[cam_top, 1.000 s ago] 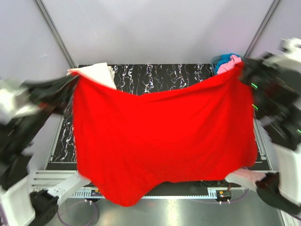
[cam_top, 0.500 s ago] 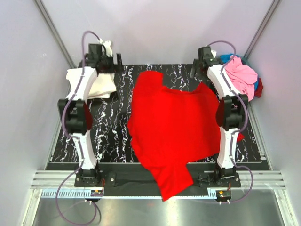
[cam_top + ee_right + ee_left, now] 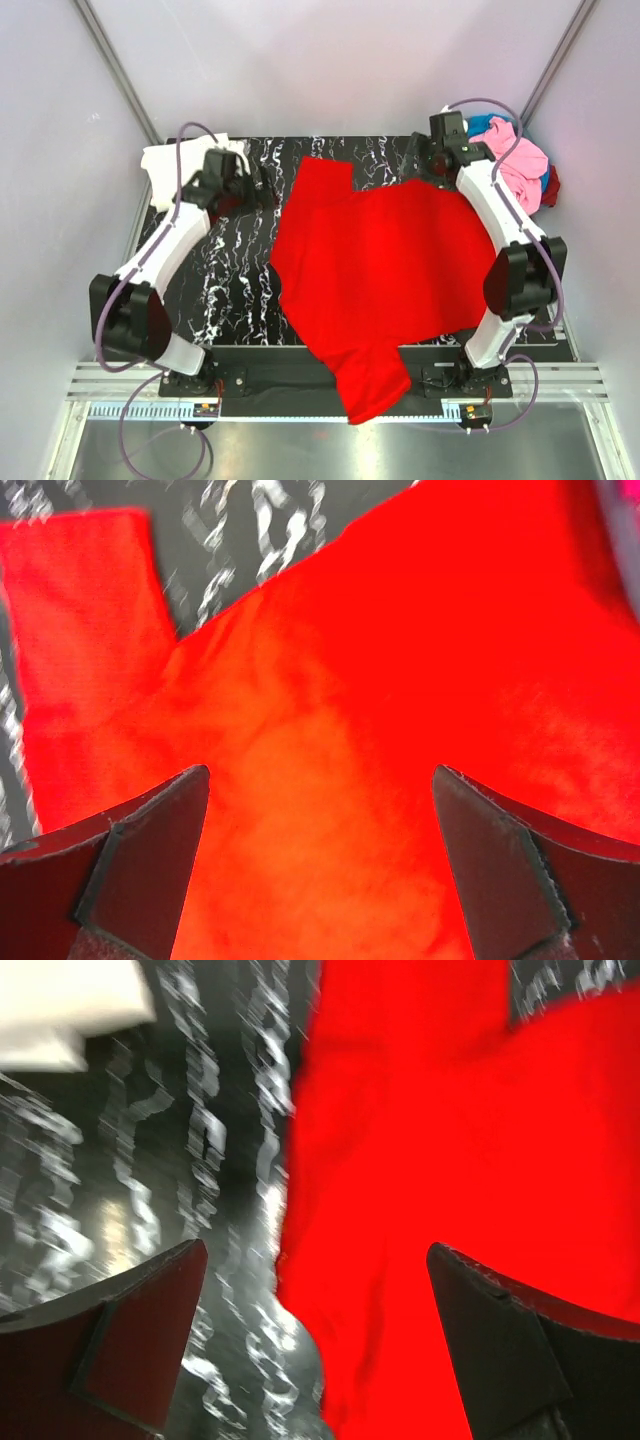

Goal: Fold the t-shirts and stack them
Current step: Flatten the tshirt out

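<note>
A bright red t-shirt (image 3: 375, 265) lies spread flat on the black marbled table (image 3: 225, 285). One sleeve points to the far side and its lower part hangs over the near edge. My left gripper (image 3: 250, 182) hovers open just left of the shirt's far sleeve. In the left wrist view the open left gripper (image 3: 315, 1250) straddles the red shirt's (image 3: 450, 1160) edge without holding it. My right gripper (image 3: 425, 160) is open above the shirt's far right corner. The right wrist view shows mostly red cloth (image 3: 400, 660) below the open right gripper (image 3: 320, 770).
A folded cream-white t-shirt (image 3: 170, 160) lies at the far left corner; it also shows in the left wrist view as the cream-white t-shirt (image 3: 70, 1000). A heap of pink, blue and dark red t-shirts (image 3: 520, 165) sits at the far right corner.
Both grippers held the red shirt spread in the air, then let go. It now lies on the table. The left gripper has moved in beside the shirt's far sleeve.
</note>
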